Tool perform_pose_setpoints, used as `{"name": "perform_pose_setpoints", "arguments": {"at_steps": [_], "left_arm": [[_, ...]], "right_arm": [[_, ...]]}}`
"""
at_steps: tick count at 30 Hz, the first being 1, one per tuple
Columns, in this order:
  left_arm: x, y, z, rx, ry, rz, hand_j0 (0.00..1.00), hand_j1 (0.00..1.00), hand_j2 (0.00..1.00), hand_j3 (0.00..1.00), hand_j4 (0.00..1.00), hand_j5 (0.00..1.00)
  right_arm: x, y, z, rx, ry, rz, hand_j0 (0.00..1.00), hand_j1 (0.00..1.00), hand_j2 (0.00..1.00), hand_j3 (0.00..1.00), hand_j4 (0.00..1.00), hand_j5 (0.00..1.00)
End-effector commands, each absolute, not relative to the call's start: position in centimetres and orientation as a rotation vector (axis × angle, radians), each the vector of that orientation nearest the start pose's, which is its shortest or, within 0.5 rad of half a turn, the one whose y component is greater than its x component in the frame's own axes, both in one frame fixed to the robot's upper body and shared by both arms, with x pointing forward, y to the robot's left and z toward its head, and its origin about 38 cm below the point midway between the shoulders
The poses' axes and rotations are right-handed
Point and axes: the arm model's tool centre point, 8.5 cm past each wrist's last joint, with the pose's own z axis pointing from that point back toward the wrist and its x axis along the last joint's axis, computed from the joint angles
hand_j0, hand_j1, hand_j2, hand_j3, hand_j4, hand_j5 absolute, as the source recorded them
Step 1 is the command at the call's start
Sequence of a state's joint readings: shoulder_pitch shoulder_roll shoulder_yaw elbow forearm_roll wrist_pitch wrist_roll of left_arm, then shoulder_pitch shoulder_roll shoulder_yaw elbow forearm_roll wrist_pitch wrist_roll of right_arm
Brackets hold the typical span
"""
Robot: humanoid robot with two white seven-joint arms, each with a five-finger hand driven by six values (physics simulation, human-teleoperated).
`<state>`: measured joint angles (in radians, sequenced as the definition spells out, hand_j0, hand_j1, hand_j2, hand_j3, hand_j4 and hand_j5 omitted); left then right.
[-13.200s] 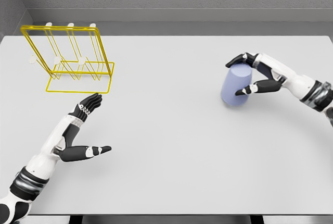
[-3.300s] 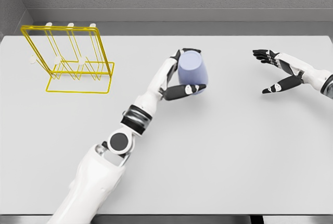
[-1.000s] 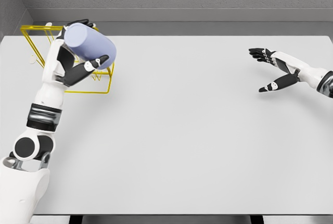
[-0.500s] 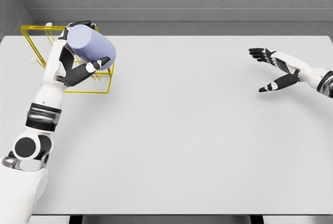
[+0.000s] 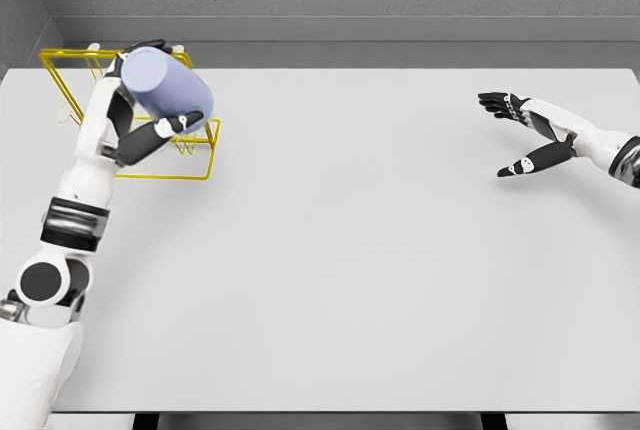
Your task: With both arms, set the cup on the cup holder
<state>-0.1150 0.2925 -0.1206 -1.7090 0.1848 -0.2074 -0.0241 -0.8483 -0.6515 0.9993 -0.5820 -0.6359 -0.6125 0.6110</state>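
Cup holder yellow wire, mostly hidden behind cup and left hand; pegs hard to make out. Cup pale lavender, plain cylinder, tilted, long axis upper-left to lower-right, over holder at counter far-left. Left fingers wrapped round cup. Right hand at right edge, fingers spread, holding nothing.

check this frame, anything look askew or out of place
Only the cup: the left hand holds it tilted on its side over the yellow cup holder, not seated. The right hand hovers open at the table's right.
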Motion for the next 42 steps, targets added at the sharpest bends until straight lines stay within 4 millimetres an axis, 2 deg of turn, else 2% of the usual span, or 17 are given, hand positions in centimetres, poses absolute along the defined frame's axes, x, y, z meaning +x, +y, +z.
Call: {"name": "perform_pose_setpoints", "arguments": {"at_steps": [1, 8, 33, 36, 37, 38, 39, 42], "left_arm": [[38.7, 27.1, 18.0, 0.000, -1.980, -0.318, 0.58, 0.58, 0.58, 0.58, 0.58, 0.58], [38.7, 27.6, 18.1, 0.014, -1.978, -0.316, 0.58, 0.58, 0.58, 0.58, 0.58, 0.58], [38.8, 28.7, 18.1, 0.044, -1.971, -0.310, 0.60, 0.60, 0.60, 0.60, 0.60, 0.60], [38.8, 28.7, 18.1, 0.043, -1.970, -0.310, 0.69, 0.69, 0.69, 0.69, 0.69, 0.69], [38.8, 28.8, 18.1, 0.046, -1.971, -0.307, 0.76, 0.76, 0.76, 0.76, 0.76, 0.76], [38.8, 28.8, 18.1, 0.047, -1.970, -0.305, 0.96, 0.96, 0.96, 0.96, 0.96, 0.96], [38.8, 28.8, 18.1, 0.047, -1.972, -0.306, 1.00, 1.00, 1.00, 1.00, 1.00, 1.00], [38.8, 28.8, 18.1, 0.048, -1.974, -0.303, 1.00, 1.00, 1.00, 1.00, 1.00, 1.00]], "right_arm": [[49.3, -40.2, 12.8, 0.087, -1.421, 1.023, 1.00, 1.00, 1.00, 1.00, 1.00, 1.00], [49.8, -39.0, 13.0, 0.104, -1.431, 1.039, 1.00, 1.00, 1.00, 1.00, 1.00, 1.00], [49.9, -38.9, 13.1, 0.105, -1.432, 1.043, 1.00, 1.00, 1.00, 1.00, 1.00, 1.00], [49.9, -38.9, 13.1, 0.105, -1.432, 1.043, 1.00, 1.00, 1.00, 1.00, 1.00, 1.00], [49.9, -38.8, 13.0, 0.105, -1.432, 1.042, 1.00, 1.00, 1.00, 1.00, 1.00, 1.00], [50.0, -38.8, 13.1, 0.106, -1.434, 1.043, 1.00, 1.00, 1.00, 1.00, 1.00, 1.00], [50.0, -38.8, 13.1, 0.106, -1.434, 1.043, 1.00, 1.00, 1.00, 1.00, 1.00, 1.00], [50.0, -38.8, 13.1, 0.106, -1.434, 1.043, 1.00, 1.00, 1.00, 1.00, 1.00, 1.00]]}}
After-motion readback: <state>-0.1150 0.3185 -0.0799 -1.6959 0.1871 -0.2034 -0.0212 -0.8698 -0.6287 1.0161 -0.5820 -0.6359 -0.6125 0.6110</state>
